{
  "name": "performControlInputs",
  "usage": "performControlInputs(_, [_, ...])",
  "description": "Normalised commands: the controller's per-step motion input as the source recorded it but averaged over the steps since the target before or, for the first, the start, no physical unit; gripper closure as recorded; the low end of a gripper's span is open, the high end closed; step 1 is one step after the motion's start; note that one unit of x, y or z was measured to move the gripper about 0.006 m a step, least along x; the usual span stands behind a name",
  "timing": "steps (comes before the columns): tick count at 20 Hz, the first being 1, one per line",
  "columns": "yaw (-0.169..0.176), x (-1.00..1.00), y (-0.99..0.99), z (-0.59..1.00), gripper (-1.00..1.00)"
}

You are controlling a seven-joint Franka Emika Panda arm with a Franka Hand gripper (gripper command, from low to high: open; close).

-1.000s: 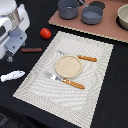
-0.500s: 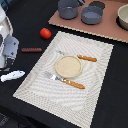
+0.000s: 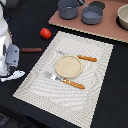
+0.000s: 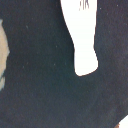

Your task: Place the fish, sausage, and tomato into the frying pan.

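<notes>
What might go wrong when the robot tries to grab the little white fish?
1. The fish lies flat and thin on the dark table near its edge; the fingers might slide over it or nudge it off.
2. The frying pan sits far across the placemat, beside a similar pot, so the fish might drop on the way or land in the wrong one.

The tomato [image 3: 45, 33] was glossy bright red, the sausage [image 3: 31, 50] dark reddish-brown, and the fish [image 3: 13, 76] plain white against the black table [image 3: 115, 95]. The frying pan [image 3: 92, 14] was dark blue-grey. A beige plate [image 3: 68, 66] sat on a cream, finely striped placemat [image 3: 45, 90], flanked by orange-handled cutlery [image 3: 74, 83].
</notes>
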Motion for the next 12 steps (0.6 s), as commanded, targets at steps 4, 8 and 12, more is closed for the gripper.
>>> performControlInputs(4, [0.016, 0.09, -0.11, -0.34, -1.0])
performControlInputs(8, [0.022, 0.03, 0.0, -0.35, -1.0])
performControlInputs(12, [0.022, 0.0, 0.0, -0.32, -1.0])
